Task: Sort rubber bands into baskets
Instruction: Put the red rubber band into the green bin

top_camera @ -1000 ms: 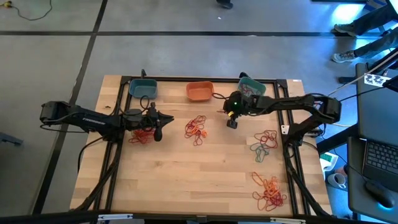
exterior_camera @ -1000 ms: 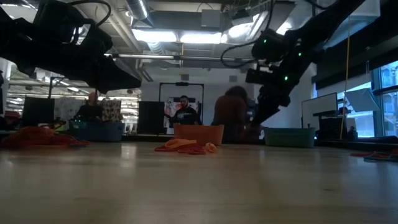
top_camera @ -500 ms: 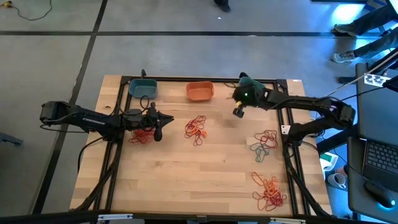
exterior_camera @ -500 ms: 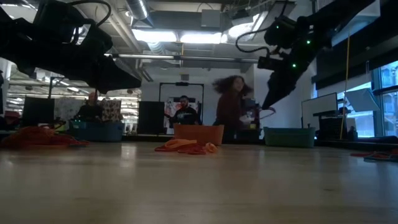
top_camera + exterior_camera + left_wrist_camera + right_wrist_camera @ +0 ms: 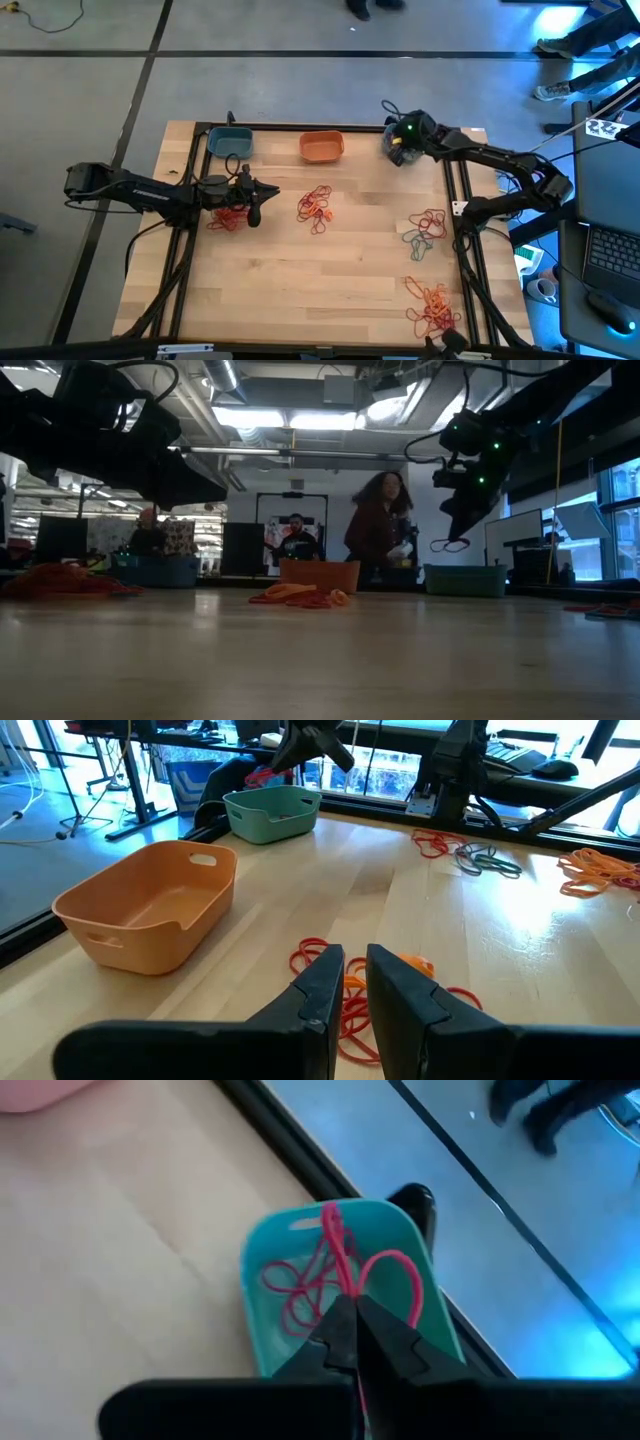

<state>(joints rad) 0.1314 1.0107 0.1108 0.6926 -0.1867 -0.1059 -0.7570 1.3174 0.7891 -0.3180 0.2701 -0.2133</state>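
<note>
Red rubber band [image 5: 345, 1265] pinched in right claw [image 5: 355, 1315], above teal basket [image 5: 262, 1250].

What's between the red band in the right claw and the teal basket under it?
Nothing visible. The right claw is shut on a red band, hanging directly above the teal basket, which already holds red bands. Only open air separates them.

- Bright, even overhead light on table [image 5: 330, 270] in high view; cold blue glow at room's right edge.
- Low view backlit: ceiling lights [image 5: 300, 415] glare, arms just silhouettes, near tabletop blurred.
- Person [image 5: 378, 530] in bkgd motion-smeared.
- Left wrist view: soft sheen on wood, 2 near fingers [image 5: 322, 985] out of focus.
- Right wrist view soft overall.
</note>
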